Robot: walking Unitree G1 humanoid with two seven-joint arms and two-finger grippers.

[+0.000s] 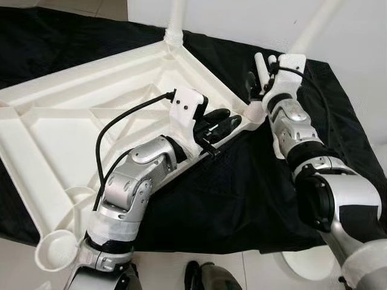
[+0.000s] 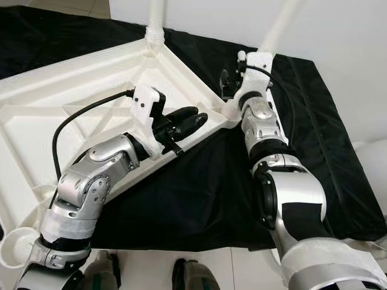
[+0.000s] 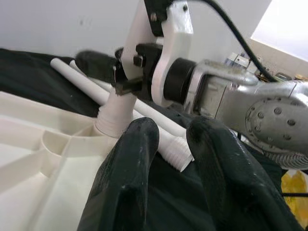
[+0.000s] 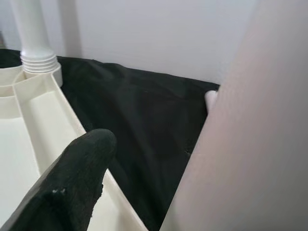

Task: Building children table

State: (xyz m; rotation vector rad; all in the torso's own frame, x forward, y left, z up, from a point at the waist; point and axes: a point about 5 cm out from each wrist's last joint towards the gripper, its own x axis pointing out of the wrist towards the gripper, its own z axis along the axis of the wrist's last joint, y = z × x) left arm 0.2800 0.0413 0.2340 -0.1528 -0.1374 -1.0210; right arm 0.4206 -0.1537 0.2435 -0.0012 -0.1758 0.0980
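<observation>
- The left arm is bent at the elbow and reaches forward over the upturned white tabletop point(image 1: 72, 121), its wrist above the near rim.
- The left tool point(image 1: 225, 122) lies low along that rim, its two black fingers point(image 3: 126, 178) a little apart with nothing between them; they point toward the right corner.
- The right arm stretches forward, forearm rising toward the right corner of the tabletop.
- The right tool point(image 1: 259, 75) is held about level at that corner against a white leg point(image 1: 315, 24) that rises there. One black finger point(image 4: 67, 187) shows beside the leg in the right wrist view; whether the tool clamps the leg I cannot tell.
- The tabletop lies underside up on a black cloth point(image 1: 242, 199), ribs and corner sockets showing. A second leg point(image 1: 175, 18) stands screwed into the far corner socket.
- Spare white legs point(image 3: 144, 108) lie on the cloth beyond the right corner, one with its threaded end showing.
- The near left corner socket point(image 1: 55, 248) is an open round cup.
</observation>
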